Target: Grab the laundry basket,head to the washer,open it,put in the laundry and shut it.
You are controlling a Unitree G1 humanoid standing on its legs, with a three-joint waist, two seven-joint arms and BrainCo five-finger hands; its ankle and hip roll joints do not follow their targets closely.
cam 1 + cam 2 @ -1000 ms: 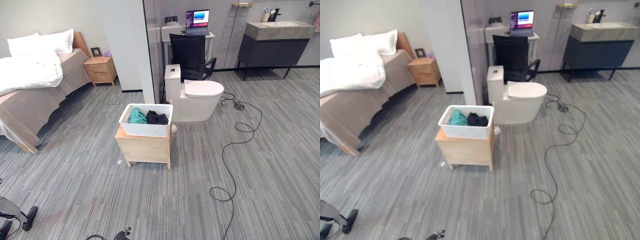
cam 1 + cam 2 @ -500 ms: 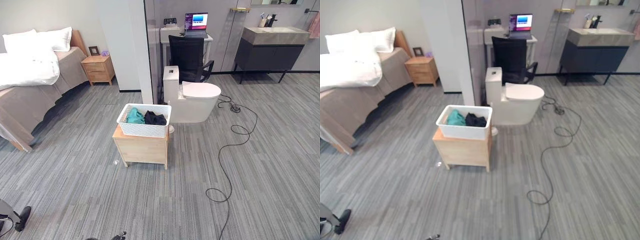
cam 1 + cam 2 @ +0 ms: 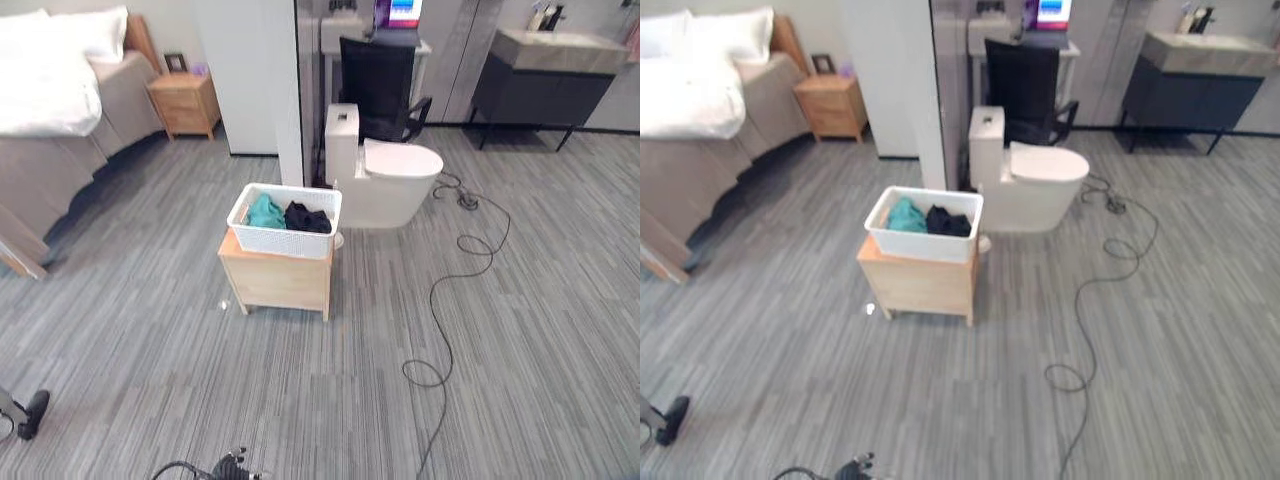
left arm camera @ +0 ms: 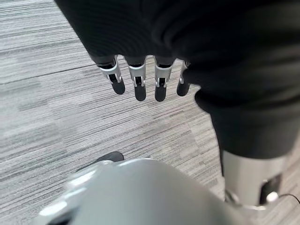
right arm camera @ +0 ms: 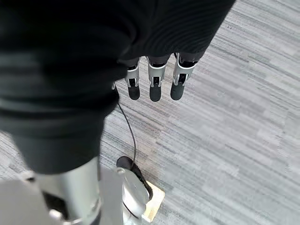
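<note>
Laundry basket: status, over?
Left hand and right hand open, empty. Laundry basket ahead on wooden cabinet, clothes inside. Black cable on floor, right.

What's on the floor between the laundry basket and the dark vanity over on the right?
Between the basket and the vanity, both eye views show the white toilet and a black cable snaking over the grey floor.

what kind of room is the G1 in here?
Looks like a mock apartment or showroom, bedroom and bathroom in one open space: a bed and nightstand on the left, a toilet and vanity sink on the right. A laundry basket sits on a small wooden cabinet.
</note>
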